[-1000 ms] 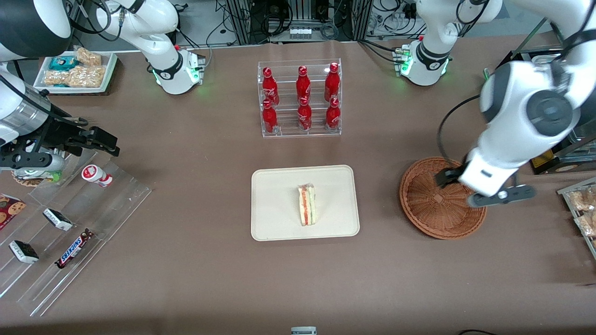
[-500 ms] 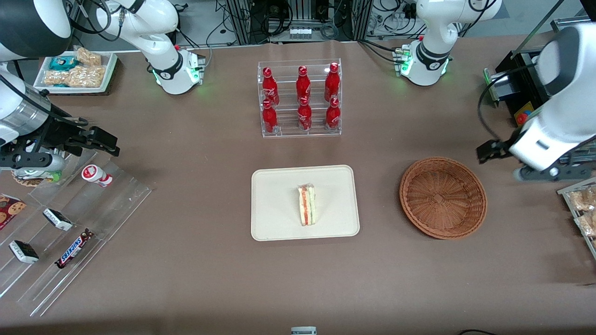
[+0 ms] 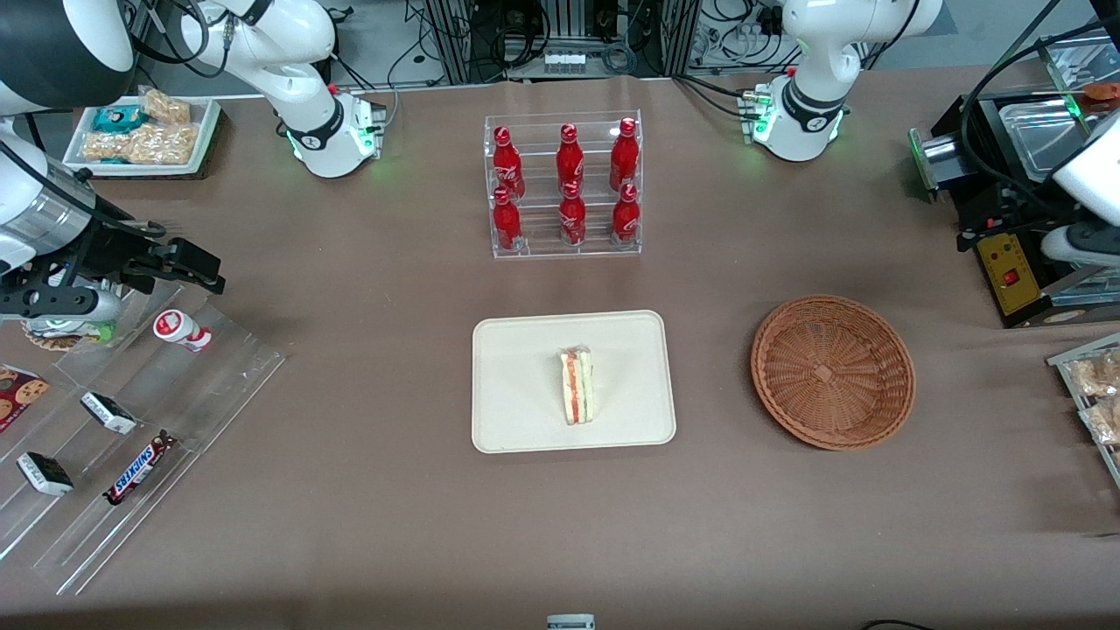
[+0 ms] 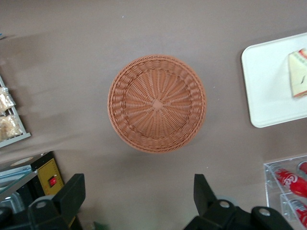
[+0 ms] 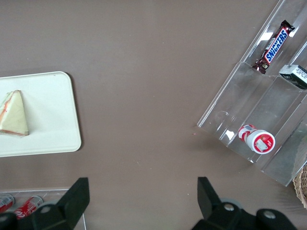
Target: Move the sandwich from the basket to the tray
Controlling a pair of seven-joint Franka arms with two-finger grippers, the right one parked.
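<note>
The sandwich (image 3: 577, 386) lies on the cream tray (image 3: 525, 350) in the middle of the table, standing on its edge with the red and green filling showing. The wicker basket (image 3: 831, 372) stands empty beside the tray, toward the working arm's end. My left gripper (image 4: 139, 196) is open and empty, raised high above the table near the basket (image 4: 157, 103). Its view also shows the tray (image 4: 268, 81) and the sandwich (image 4: 298, 72). In the front view only part of the left arm (image 3: 1094, 166) shows at the frame's edge.
A clear rack of red bottles (image 3: 564, 188) stands farther from the camera than the tray. A black box with a red button (image 3: 1006, 262) and a rack of snack packs (image 3: 1094, 394) are at the working arm's end. A clear candy stand (image 3: 131, 420) is at the parked arm's end.
My left arm has pulled away from above the basket, up and toward its own end of the table. The sandwich, tray and basket have not moved.
</note>
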